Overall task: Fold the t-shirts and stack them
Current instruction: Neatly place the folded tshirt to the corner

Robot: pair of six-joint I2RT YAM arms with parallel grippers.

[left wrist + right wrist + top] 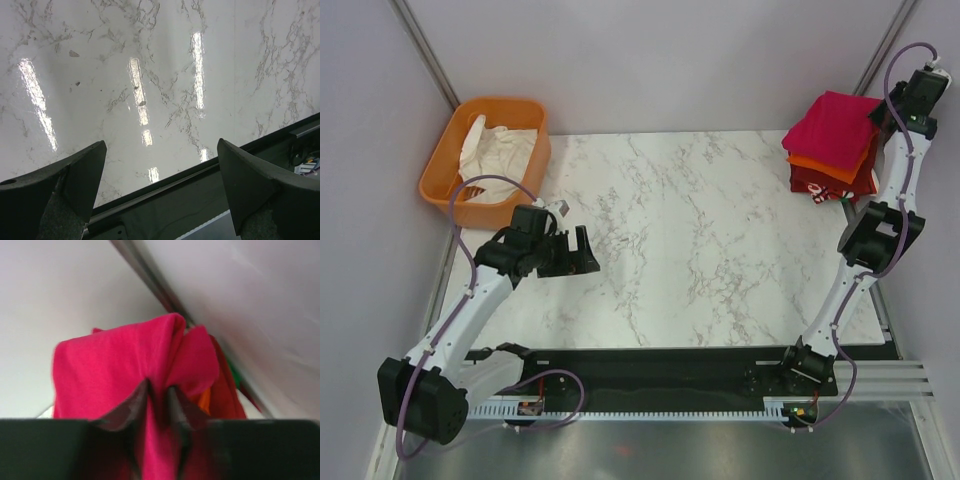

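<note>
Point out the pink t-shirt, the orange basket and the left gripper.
pink t-shirt (835, 125), top view, middle of folded top.
orange basket (505, 103), top view, far rim.
left gripper (161, 144), left wrist view, midway between fingertips.

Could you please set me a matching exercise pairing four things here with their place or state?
Things: 1 pink shirt; 2 orange shirt; 3 white cloth; 4 left gripper.
States: A in the basket; B open over the table; C pinched by the right gripper; D under the pink shirt.
Pairs: 1-C; 2-D; 3-A; 4-B.
</note>
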